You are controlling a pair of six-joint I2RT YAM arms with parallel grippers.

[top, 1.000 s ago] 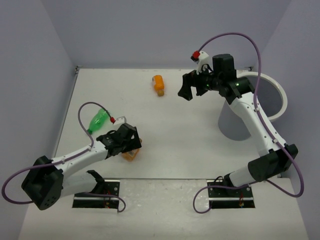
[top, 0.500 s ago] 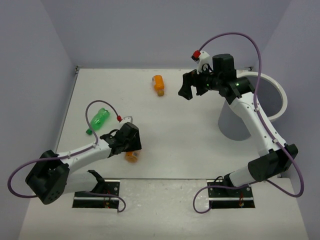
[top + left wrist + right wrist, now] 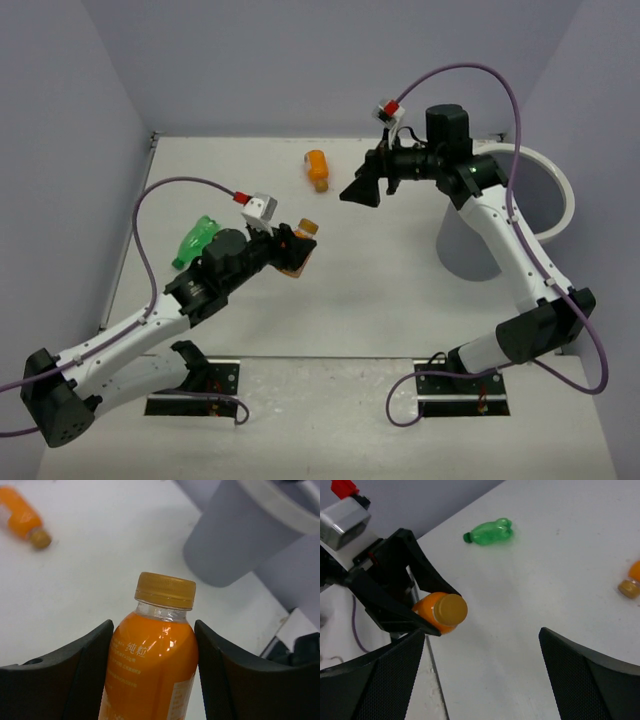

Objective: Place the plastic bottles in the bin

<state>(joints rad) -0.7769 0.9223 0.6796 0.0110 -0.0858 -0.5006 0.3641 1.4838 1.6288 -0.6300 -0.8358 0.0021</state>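
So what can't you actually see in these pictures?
- Inside of the bin: top view, the right arm covers part of it.
- Lower half of the held orange bottle: left wrist view, cut off by the bottom edge.
- Most of the other orange bottle: right wrist view, cut off by the right edge.

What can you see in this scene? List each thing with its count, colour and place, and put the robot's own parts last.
held bottle: 1, orange with a gold cap, between the left end effector's fingers
loose bottle: 1, orange, lying at the table's far middle
green bottle: 1, green, lying on the table's left side
bin: 1, white rim, grey wall, standing at the right
table: 1, white, under the bottles
left end effector: 1, black, shut on the held bottle
right end effector: 1, black, open, between loose bottle and bin
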